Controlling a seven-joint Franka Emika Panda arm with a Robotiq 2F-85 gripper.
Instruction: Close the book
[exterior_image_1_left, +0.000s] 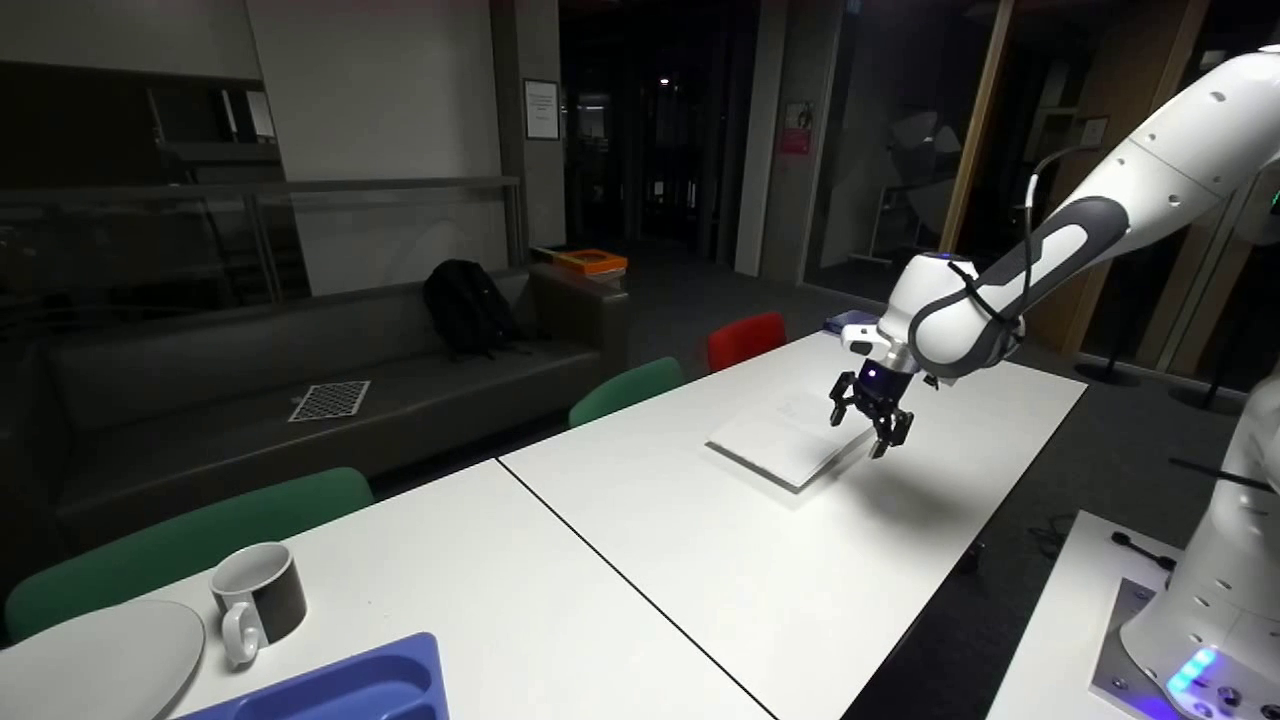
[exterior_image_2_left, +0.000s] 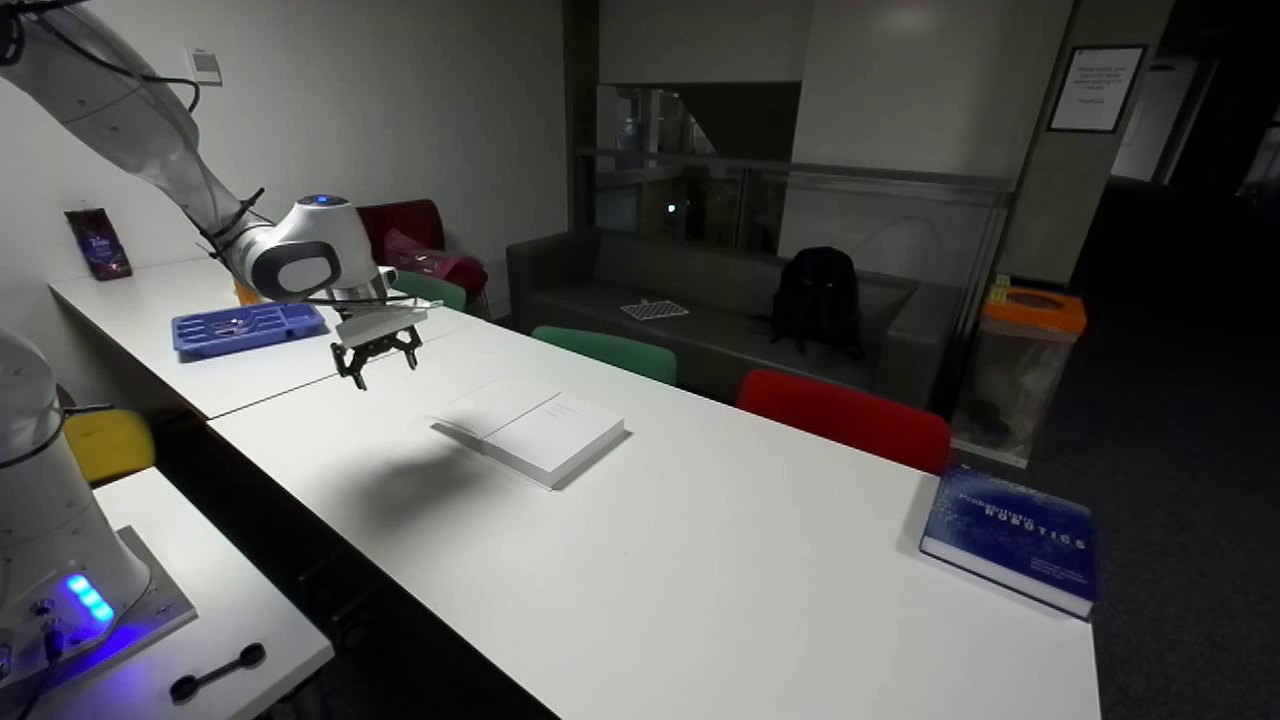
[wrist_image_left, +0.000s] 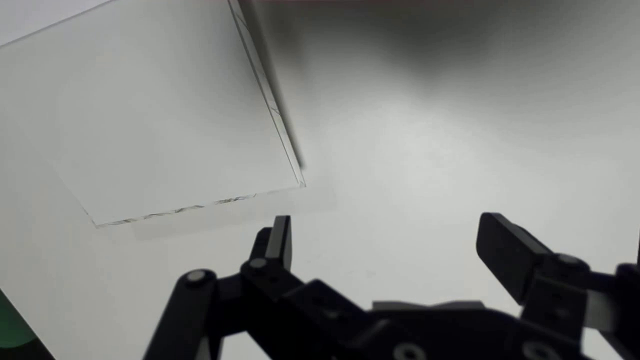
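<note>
Our black, two-fingered pincer (wrist_image_left: 385, 225) is hovering above the long white bench (exterior_image_2_left: 720, 570), between its edge nearest us and the white, rectangular paper book (exterior_image_2_left: 545, 432) lying open nearer the far edge. We are probably hanging there to flip the thinner half. A dark-blue, rectangular hardback (exterior_image_2_left: 1010, 540) is occupying a far-edge corner, presumably out of play. Our pincer is gaping wide, holding and touching nothing.

White rectangular tabletop (exterior_image_2_left: 700, 560) was crossed by a thin black line. On it: open white rectangular book (exterior_image_2_left: 530, 430) bore faint grey marks; thick dark-blue hardback (exterior_image_2_left: 1010, 540) bore pale lettering. Above it: black two-fingered gripper (wrist_image_left: 385, 232) had grey pads (wrist_image_left: 276, 240). Beyond it: rectangular sheet (exterior_image_2_left: 655, 310) showed a pale-and-dark grid. Beside it: red curved chair (exterior_image_2_left: 845, 420), green curved chair (exterior_image_2_left: 605, 352), both plain.
</note>
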